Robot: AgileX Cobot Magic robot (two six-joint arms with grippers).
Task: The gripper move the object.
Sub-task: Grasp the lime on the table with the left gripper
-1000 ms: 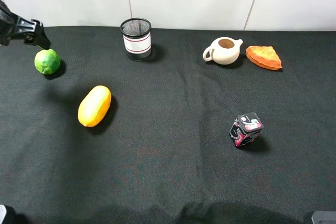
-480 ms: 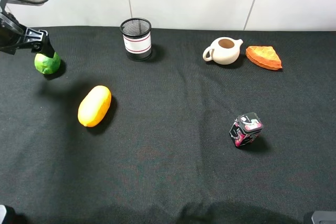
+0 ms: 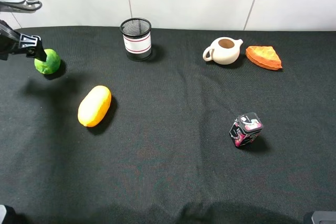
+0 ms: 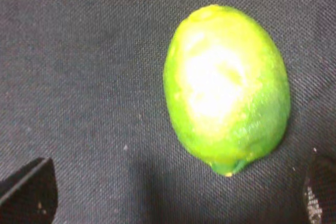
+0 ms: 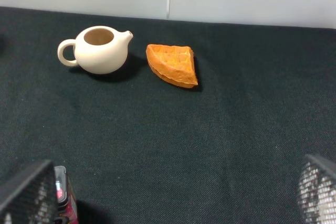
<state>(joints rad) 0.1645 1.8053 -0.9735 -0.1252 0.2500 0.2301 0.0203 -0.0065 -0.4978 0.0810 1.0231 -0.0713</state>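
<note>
Left gripper (image 3: 34, 51) sits over the far-left back of the cloth (image 3: 168, 182), jaws wide apart, gripping nothing. The lime (image 3: 50, 62) lies on the cloth just beside its tip; in the wrist view it is clear of both fingertips (image 4: 29, 192). Yellow fruit (image 3: 94, 106) is nearer the front. Mesh cup (image 3: 136, 39), teapot (image 3: 224, 51) and orange wedge (image 3: 264, 57) stand along the back; tin (image 3: 246, 129) front right. Right gripper (image 5: 170, 195) has its jaws wide apart, empty.
</note>
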